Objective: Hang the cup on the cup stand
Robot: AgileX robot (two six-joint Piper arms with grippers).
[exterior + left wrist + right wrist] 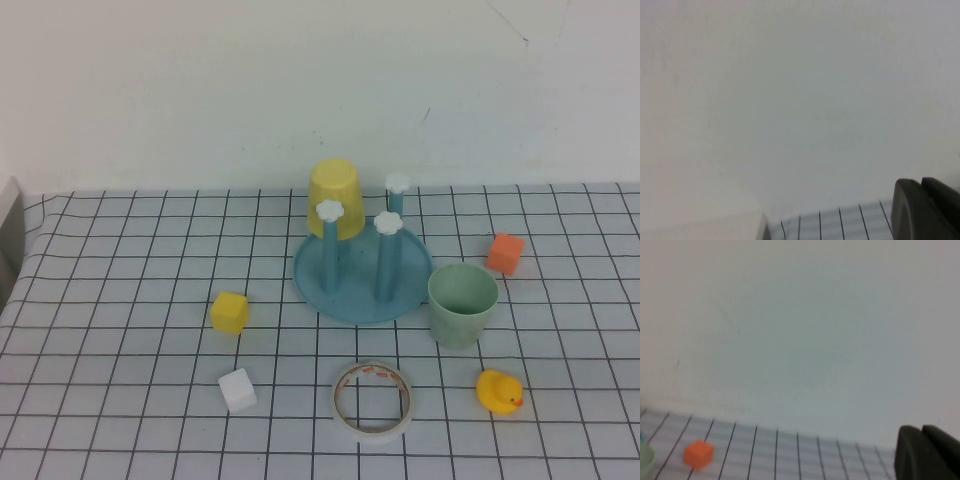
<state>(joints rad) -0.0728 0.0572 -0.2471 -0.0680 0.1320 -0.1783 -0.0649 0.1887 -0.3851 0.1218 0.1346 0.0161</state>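
Observation:
The pale mint-green cup (463,303) stands upright, mouth up, on the checked cloth just right of the cup stand (352,301), a round blue tray with three upright pegs topped by white flower knobs. A yellow cup (336,197) sits upside down at the stand's back left. Neither arm shows in the high view. My left gripper (921,182) is shut and empty, facing the white wall above the table's edge. Also shut and empty, my right gripper (921,429) faces the wall; a sliver of the cup (644,458) shows at that view's edge.
Around the stand lie a yellow cube (229,312), a white cube (237,390), a tape roll (373,401), a yellow rubber duck (498,391) and an orange cube (505,253), which the right wrist view shows too (698,453). A white wall backs the table.

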